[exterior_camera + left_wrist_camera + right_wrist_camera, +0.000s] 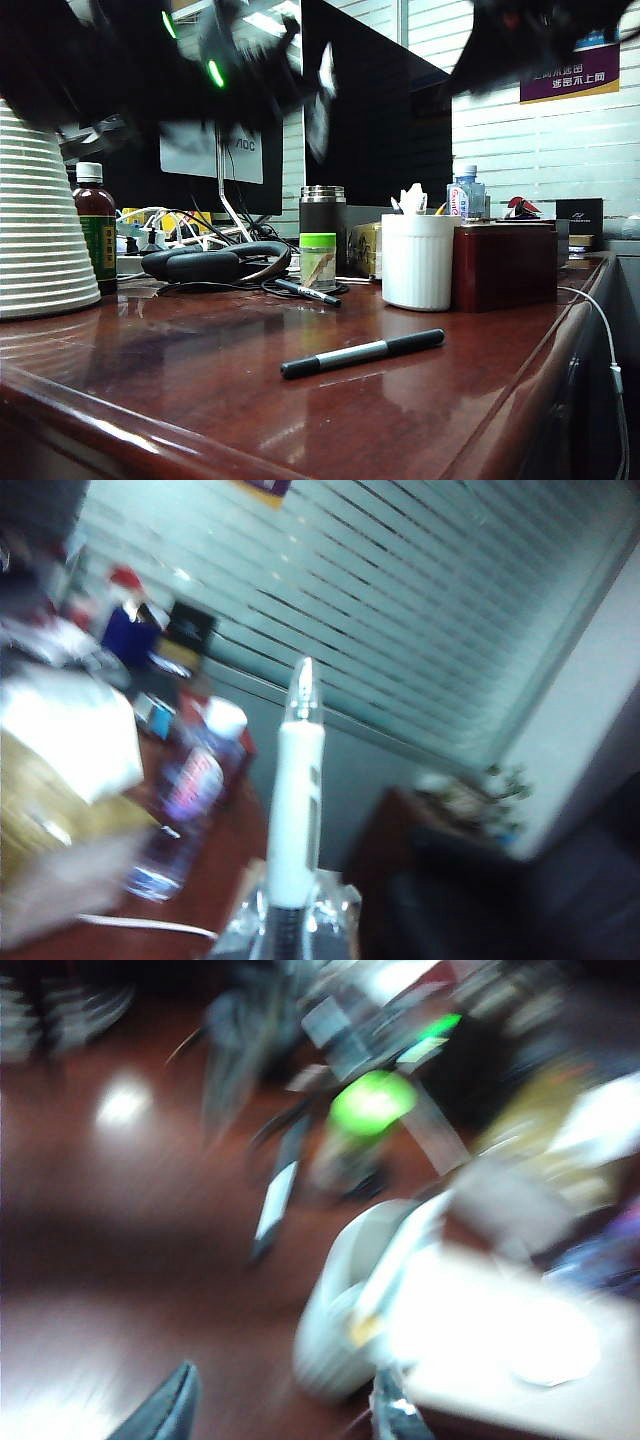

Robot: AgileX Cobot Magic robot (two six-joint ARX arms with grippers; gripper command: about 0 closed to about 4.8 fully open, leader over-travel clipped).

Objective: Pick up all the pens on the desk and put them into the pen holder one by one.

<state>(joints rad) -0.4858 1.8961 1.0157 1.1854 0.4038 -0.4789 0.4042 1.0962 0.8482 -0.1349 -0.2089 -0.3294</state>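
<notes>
1. Nearest to us on the glossy reddish-brown wooden surface [200, 380] lies the long grey-barrelled marker with black ends [362, 352], flat and untouched, at about 7 o'clock from the white ribbed plastic pen holder [417, 262].
2. Further back, the short black marker with a white label [307, 292] lies just before the small jar with a green lid [318, 260], at about 9 o'clock from the pen holder. It is also free of any grip.
3. The pen holder stands upright, touching or just beside the dark red box [505, 265] at its 3 o'clock. We see something white poking out of its top, but cannot tell what it is.
4. Above all this, both arms are blurred dark shapes high over the surface. The left pincer [290, 920] is clamped on the white-barrelled, clear-tipped ballpoint pen [298, 780], whose tip points away from the wrist camera towards the blinds.
5. The right pincer [285, 1405] hangs over the pen holder area with its fingers [165, 1410] standing apart and nothing between them.
6. We judge the task barely begun: one pen is lifted but not yet dropped in, and two markers remain lying on the surface.
7. Next, we expect the ballpoint must be brought over the holder's mouth and released upright.
</notes>
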